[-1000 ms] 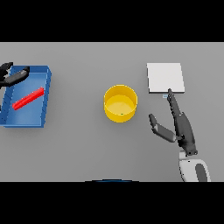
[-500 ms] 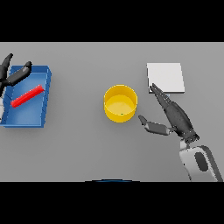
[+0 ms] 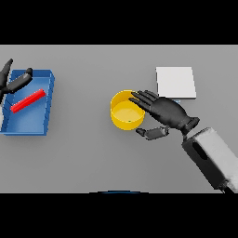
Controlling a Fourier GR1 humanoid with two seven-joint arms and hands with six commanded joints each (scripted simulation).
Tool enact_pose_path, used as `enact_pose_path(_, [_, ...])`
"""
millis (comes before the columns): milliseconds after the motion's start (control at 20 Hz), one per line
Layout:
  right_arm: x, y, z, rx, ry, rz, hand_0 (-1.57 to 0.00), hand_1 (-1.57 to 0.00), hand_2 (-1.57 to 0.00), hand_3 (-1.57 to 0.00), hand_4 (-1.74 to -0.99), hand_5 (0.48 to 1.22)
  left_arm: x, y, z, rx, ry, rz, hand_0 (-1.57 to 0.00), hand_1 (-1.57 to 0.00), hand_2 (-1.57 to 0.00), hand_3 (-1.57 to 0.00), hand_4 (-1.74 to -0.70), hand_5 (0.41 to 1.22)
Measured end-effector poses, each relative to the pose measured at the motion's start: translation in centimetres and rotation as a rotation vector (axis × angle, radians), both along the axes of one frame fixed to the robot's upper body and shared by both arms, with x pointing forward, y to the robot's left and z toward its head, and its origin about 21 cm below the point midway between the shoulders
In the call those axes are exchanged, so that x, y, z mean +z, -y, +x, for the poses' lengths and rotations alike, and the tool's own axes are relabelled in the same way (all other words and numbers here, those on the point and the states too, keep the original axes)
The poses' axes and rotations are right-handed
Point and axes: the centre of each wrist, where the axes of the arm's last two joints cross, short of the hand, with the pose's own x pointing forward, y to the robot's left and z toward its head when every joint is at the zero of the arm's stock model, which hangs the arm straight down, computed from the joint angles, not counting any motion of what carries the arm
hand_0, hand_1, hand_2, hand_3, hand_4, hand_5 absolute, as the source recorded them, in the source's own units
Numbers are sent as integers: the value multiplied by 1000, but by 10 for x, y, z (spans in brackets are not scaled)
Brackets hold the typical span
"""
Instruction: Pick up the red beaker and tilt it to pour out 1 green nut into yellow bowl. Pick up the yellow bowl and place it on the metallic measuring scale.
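Yellow bowl (image 3: 126, 113) sits upright mid-table, left of the metallic scale (image 3: 175, 82), with the right hand (image 3: 165, 113) spread open against its right rim and thumb below, gripping nothing, so a shallow, one-sided closing could nudge or tip the bowl.

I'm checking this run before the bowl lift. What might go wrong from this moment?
The right hand reaches the yellow bowl from the side, fingers over the rim and thumb low; closing unevenly might tip or push it. A small green speck inside the bowl, likely the nut, might spill if it tilts. The metallic measuring scale lies close behind the hand, so the lift might clip it.
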Motion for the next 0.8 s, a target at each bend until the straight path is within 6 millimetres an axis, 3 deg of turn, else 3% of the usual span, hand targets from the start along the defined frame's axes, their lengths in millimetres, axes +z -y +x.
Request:
enact_pose_path(400, [-9, -30, 25, 174, -70, -215, 1, 1, 1, 1, -1161, 658, 7, 0, 1, 1, -3, -8, 1, 1, 1, 1, -808, 696])
enact_pose_path(800, [-19, -53, 41, 200, -133, -388, 1, 1, 1, -4, -1184, 676, 3, -4, 0, -7, -10, 11, 1, 1, 1, 1, -802, 703])
